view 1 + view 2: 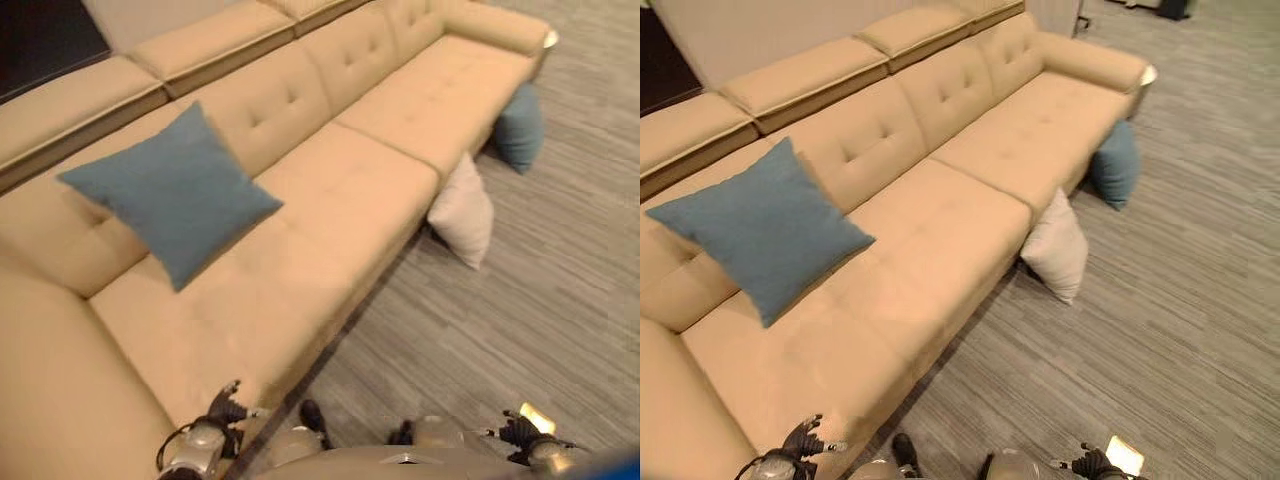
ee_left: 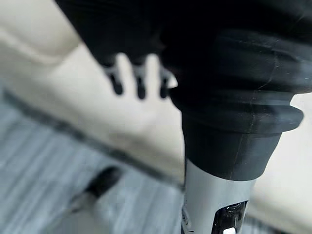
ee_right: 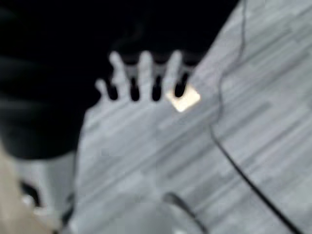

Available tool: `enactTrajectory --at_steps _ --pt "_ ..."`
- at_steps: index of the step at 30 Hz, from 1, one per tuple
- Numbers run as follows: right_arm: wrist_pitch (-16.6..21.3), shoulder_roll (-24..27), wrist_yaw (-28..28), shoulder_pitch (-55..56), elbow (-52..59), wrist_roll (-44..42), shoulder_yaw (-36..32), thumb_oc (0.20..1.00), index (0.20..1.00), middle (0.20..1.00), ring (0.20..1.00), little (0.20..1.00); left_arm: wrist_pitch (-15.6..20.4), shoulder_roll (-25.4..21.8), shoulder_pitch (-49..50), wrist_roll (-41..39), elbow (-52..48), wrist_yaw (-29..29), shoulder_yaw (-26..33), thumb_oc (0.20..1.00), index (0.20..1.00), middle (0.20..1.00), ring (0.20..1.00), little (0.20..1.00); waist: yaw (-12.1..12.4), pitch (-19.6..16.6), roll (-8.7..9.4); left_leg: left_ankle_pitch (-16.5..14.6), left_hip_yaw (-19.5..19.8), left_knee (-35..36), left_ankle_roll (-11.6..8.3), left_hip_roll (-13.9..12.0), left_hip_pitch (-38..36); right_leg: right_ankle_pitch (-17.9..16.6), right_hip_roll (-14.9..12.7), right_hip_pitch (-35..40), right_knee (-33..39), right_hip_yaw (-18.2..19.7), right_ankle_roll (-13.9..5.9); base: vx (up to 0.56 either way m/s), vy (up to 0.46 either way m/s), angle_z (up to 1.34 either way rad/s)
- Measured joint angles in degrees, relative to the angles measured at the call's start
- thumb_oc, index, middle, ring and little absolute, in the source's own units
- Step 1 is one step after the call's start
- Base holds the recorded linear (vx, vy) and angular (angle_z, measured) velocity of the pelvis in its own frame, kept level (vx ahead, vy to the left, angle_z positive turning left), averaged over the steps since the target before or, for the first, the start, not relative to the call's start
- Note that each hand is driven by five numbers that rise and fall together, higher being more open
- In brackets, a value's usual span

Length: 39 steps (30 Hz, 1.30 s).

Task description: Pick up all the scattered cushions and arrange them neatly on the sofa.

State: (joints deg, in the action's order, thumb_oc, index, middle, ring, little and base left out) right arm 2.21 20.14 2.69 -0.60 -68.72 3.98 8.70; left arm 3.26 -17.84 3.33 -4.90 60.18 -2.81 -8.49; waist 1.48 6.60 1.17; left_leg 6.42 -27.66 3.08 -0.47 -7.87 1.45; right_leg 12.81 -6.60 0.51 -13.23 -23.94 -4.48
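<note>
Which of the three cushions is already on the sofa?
The large blue cushion leans against the backrest of the sofa. The white cushion and the small blue cushion stand on the floor, leaning against the sofa's front.

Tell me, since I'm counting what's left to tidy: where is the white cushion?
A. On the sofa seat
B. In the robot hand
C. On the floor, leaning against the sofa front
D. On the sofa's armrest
C: the white cushion stands on the floor, propped against the sofa front.
</note>
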Motion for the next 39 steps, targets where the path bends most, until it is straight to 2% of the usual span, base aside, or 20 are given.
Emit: enactTrajectory --at_steps 1,6,7,8,9,10,11,14,15,16,17,19,20,22,23,24,25,26,31,39 --pt "0.1 0.4 0.1 0.4 0.4 0.2 0.1 1.0 1.0 1.0 1.0 1.0 0.0 0.8 0.1 0.0 0.9 0.0 -0.4 1.0 1.0 1.0 1.0 1.0 0.0 -0.9 -0.36 1.3 3.0 -0.7 -2.1 -0.3 0.1 -1.1 1.9 -0.3 1.7 1.4 1.48 -0.03 -0.117 -0.62" --pt "0.0 1.2 0.3 3.3 1.3 0.2 1.1 1.0 1.0 1.0 1.0 1.0 -0.1 2.1 -1.4 0.1 2.1 0.0 -0.6 1.0 1.0 1.0 1.0 1.0 -2.5 -2.3 0.89 3.1 4.3 -7.0 -4.35 -2.1 3.7 -1.8 3.0 -2.9 1.3 3.1 5.23 -0.05 -0.02 -0.33" --pt "0.0 1.2 0.2 2.8 0.3 0.3 3.1 1.0 1.0 1.0 1.0 1.0 -0.2 1.5 -1.4 0.1 2.1 -0.1 -1.7 1.0 1.0 1.0 1.0 1.0 -1.8 -1.8 2.37 2.3 13.3 -8.7 -5.37 -1.1 3.5 -3.6 3.3 -3.9 1.4 7.9 6.75 -0.08 0.022 -1.37" --pt "0.0 1.3 0.2 2.2 0.1 0.5 3.6 1.0 1.0 1.0 1.0 1.0 -0.2 1.4 -1.3 0.1 2.1 -0.1 -2.3 1.0 1.0 1.0 1.0 1.0 -1.1 -2.0 2.78 0.6 18.9 -7.8 -6.69 0.4 2.6 -4.2 3.3 -4.8 1.7 10.0 6.19 -0.06 0.032 -1.59" --pt "0.0 1.5 0.3 1.7 0.2 0.7 3.5 1.0 1.0 1.0 1.0 1.0 -0.2 1.7 -1.7 0.2 2.0 -0.1 -2.2 1.0 1.0 1.0 1.0 1.0 -1.1 -1.9 2.72 0.1 21.1 -7.6 -7.09 1.0 2.5 -5.5 3.7 -4.8 2.8 11.1 5.7 -0.05 0.077 -1.1" --pt "-0.2 1.4 0.2 1.4 0.1 0.8 3.9 1.0 1.0 1.0 1.0 1.0 -0.1 2.1 -2.7 0.1 2.0 -0.2 -1.8 1.0 1.0 1.0 1.0 1.0 -3.6 -1.8 2.47 -0.8 24.7 -7.0 -7.08 2.0 1.4 -8.8 5.5 -3.8 6.3 13.4 6.28 -0.03 0.075 -1.04" --pt "-0.2 1.1 0.2 0.9 0.2 0.8 3.9 1.0 1.0 1.0 1.0 1.0 0.0 2.1 -2.4 0.0 2.0 -0.2 -1.5 1.0 1.0 1.0 1.0 1.0 -3.0 -1.7 2.28 -1.1 24.7 -4.9 -6.66 2.6 -0.3 -9.1 6.2 -4.3 6.8 15.0 5.8 -0.02 0.09 -0.84" --pt "-0.9 0.6 0.2 1.1 0.1 0.8 4.3 1.0 1.0 1.0 1.0 1.0 0.0 2.3 -5.6 0.0 2.6 -0.2 -1.6 1.0 1.0 1.0 1.0 1.0 -6.6 -1.3 1.95 -3.5 21.4 -3.4 -4.61 2.4 -1.1 -11.1 7.6 -5.8 7.4 16.6 5.26 -0.11 0.156 -0.61" --pt "-1.1 0.5 0.1 -1.1 0.4 0.8 4.2 1.0 1.0 1.0 1.0 1.0 0.4 2.2 -4.6 0.0 4.2 -0.2 -1.6 1.0 1.0 1.0 1.0 1.0 -4.6 -1.4 2.0 -5.4 19.7 0.3 -2.41 3.1 -4.3 -11.6 8.5 -7.9 6.9 21.2 4.09 -0.19 0.187 -1.72" --pt "-1.0 -0.4 0.0 -2.5 2.2 0.7 5.7 1.0 1.0 1.0 1.0 1.0 -0.2 1.8 -5.0 0.0 5.8 -0.1 -1.4 1.0 1.0 1.0 1.0 1.0 -5.9 -1.1 2.82 -5.0 15.9 1.4 -1.75 4.5 -4.5 -13.5 8.0 -9.3 8.1 24.1 1.93 -0.23 0.194 -2.04" --pt "-1.0 -1.0 -0.1 -2.7 2.7 0.8 6.0 1.0 1.0 1.0 1.0 1.0 -0.2 1.7 -4.7 0.0 6.2 -0.1 -0.7 1.0 1.0 1.0 1.0 1.0 -5.7 -1.2 2.95 -4.4 13.7 2.2 -0.94 4.8 -4.7 -13.6 7.4 -9.8 9.0 24.4 1.56 -0.18 0.12 -1.52" --pt "-1.0 -2.1 -0.3 -3.6 3.2 0.8 7.0 1.0 1.0 1.0 1.0 1.0 -0.2 1.1 -4.1 0.0 6.7 -0.2 0.6 1.0 1.0 1.0 1.0 1.0 -5.3 -0.3 2.08 -4.6 9.8 2.4 0.53 4.5 -4.6 -14.7 6.2 -10.2 10.4 23.6 -1.53 -0.12 0.029 -1.13" --pt "-1.0 -2.7 -0.5 -3.4 3.4 0.8 7.6 1.0 1.0 1.0 1.0 1.0 -0.2 0.7 -3.7 0.0 6.9 -1.2 1.8 1.0 1.0 1.0 1.0 1.0 -5.2 0.2 1.21 -4.8 7.8 2.5 1.11 4.9 -4.6 -15.3 3.6 -10.6 9.1 20.6 -2.5 -0.14 0.008 -0.67" --pt "-0.9 -3.0 -0.4 -4.0 2.2 0.9 7.6 1.0 1.0 1.0 1.0 1.0 -0.1 0.2 -3.6 0.0 7.1 -1.4 2.4 1.0 1.0 1.0 1.0 1.0 -4.6 0.3 0.9 -4.0 6.6 2.5 2.78 4.8 -4.2 -14.1 1.0 -10.1 4.6 16.2 -3.79 -0.1 -0.007 -0.31" --pt "-0.9 -3.0 -0.4 -4.3 1.9 0.9 7.5 1.0 1.0 1.0 1.0 1.0 -0.1 0.0 -3.6 0.0 7.4 -1.4 2.8 1.0 1.0 1.0 1.0 1.0 -4.0 0.5 0.57 -4.0 6.3 2.5 2.78 4.4 -4.2 -13.6 0.2 -9.9 1.9 13.9 -3.26 -0.05 -0.046 -0.12" --pt "-0.6 -3.0 -0.3 -4.3 2.0 0.9 7.5 1.0 1.0 1.0 1.0 1.0 -0.2 -0.4 -3.6 0.0 7.7 -1.7 2.9 1.0 1.0 1.0 1.0 1.0 -3.7 0.5 0.13 -4.2 7.1 2.5 2.37 3.6 -3.8 -11.3 0.0 -8.3 1.8 13.9 -5.14 -0.04 -0.075 0.01" --pt "-0.6 -3.1 -0.3 -4.3 1.9 0.8 7.4 1.0 1.0 1.0 1.0 1.0 -0.3 -0.6 -3.4 0.0 8.6 -1.8 2.9 1.0 1.0 1.0 1.0 1.0 -3.7 0.4 0.33 -3.7 7.2 2.5 2.02 3.6 -3.5 -10.1 -0.2 -7.3 3.8 13.2 -5.05 0.01 -0.084 0.14" --pt "-0.6 -2.9 -0.2 -4.3 1.9 0.9 7.2 1.0 1.0 1.0 1.0 1.0 -0.5 -0.4 -3.0 0.0 8.9 -2.0 2.9 1.0 1.0 1.0 1.0 1.0 -3.9 0.0 0.75 -3.6 7.5 2.5 1.76 3.4 -3.4 -10.3 0.1 -6.6 5.2 12.4 -3.31 0.06 -0.077 0.24" --pt "-0.7 -1.9 -0.2 -2.7 1.3 0.8 5.7 1.0 1.0 1.0 1.0 1.0 -0.7 1.6 -0.3 0.0 9.1 -1.9 2.6 1.0 1.0 1.0 1.0 1.0 -4.0 -3.4 -0.97 -2.4 7.8 1.8 -1.57 1.1 -3.1 -10.9 3.4 -5.0 8.9 13.1 -0.66 0.04 -0.069 -0.04" --pt "-1.3 -1.5 -0.1 -1.4 0.9 0.7 4.2 1.0 1.0 1.0 1.0 1.0 -1.1 1.6 -3.0 0.1 9.1 -1.9 0.6 1.0 1.0 1.0 1.0 1.0 -4.3 -4.4 -0.82 -2.6 8.1 1.6 -1.75 1.3 -3.4 -10.6 3.5 -4.3 8.4 13.0 0.08 0.01 0.0 0.01"
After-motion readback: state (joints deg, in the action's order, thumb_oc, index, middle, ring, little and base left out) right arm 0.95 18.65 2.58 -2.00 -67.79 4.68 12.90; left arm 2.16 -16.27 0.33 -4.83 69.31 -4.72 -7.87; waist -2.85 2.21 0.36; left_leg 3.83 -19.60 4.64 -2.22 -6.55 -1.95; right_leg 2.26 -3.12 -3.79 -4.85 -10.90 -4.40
